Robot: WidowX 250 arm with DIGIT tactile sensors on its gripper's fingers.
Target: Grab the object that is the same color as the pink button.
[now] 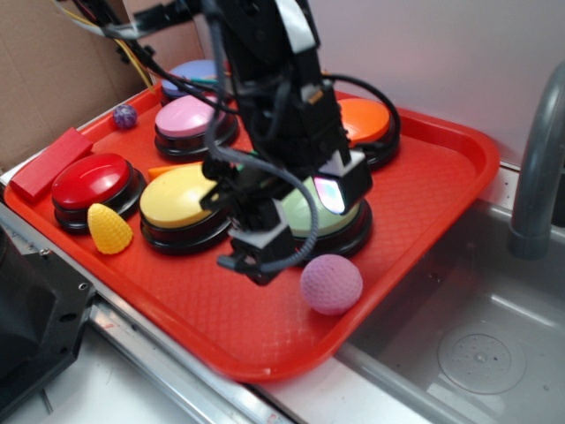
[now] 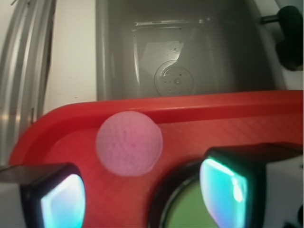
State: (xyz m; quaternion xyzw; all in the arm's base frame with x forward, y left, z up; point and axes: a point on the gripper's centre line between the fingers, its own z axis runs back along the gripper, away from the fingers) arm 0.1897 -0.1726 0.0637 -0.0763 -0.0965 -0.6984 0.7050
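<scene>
The pink dimpled ball (image 1: 331, 283) lies on the red tray (image 1: 441, 150) near its front right edge; in the wrist view the ball (image 2: 129, 144) sits ahead of the jaws, just inside the tray rim (image 2: 213, 102). My gripper (image 1: 296, 231) hovers over the green button (image 1: 322, 212), left of and behind the ball, jaws open and empty. Its glowing fingertips (image 2: 64, 199) frame bare tray and part of the green dome (image 2: 190, 213). The pink button (image 1: 190, 119) stands at the back left of the tray, partly behind the arm.
Red (image 1: 95, 181), yellow (image 1: 181, 201), orange (image 1: 366, 124) and blue-purple (image 1: 190, 75) buttons crowd the tray. A yellow cone-shaped toy (image 1: 109, 230), a small purple ball (image 1: 124, 116) and a red block (image 1: 48, 163) lie at the left. A steel sink (image 1: 477, 353) with a grey faucet (image 1: 538, 159) is on the right.
</scene>
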